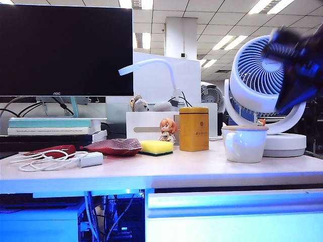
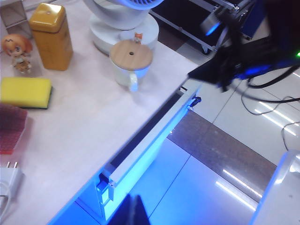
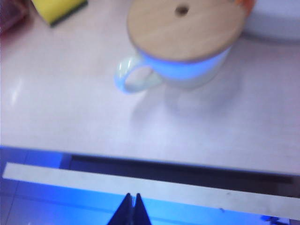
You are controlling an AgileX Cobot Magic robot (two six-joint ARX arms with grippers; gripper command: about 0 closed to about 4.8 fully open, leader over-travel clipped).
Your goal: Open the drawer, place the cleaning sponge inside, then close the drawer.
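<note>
Right wrist view: the right gripper (image 3: 131,209), jaws shut and empty, hangs over the barely open drawer (image 3: 140,187); the left gripper (image 2: 135,212), also shut, waits nearby while the cleaning sponge (image 1: 156,147) sits on the desk.

Ceiling light panels (image 1: 237,40) at twelve o'clock light the exterior view brightly and evenly. Blue glow washes the drawer (image 1: 234,214) front under the tabletop (image 1: 166,169). The right arm (image 1: 298,60) at two o'clock is smeared by motion blur. The right wrist view is soft throughout. Glare streaks the floor (image 2: 234,140) in the left wrist view.
</note>
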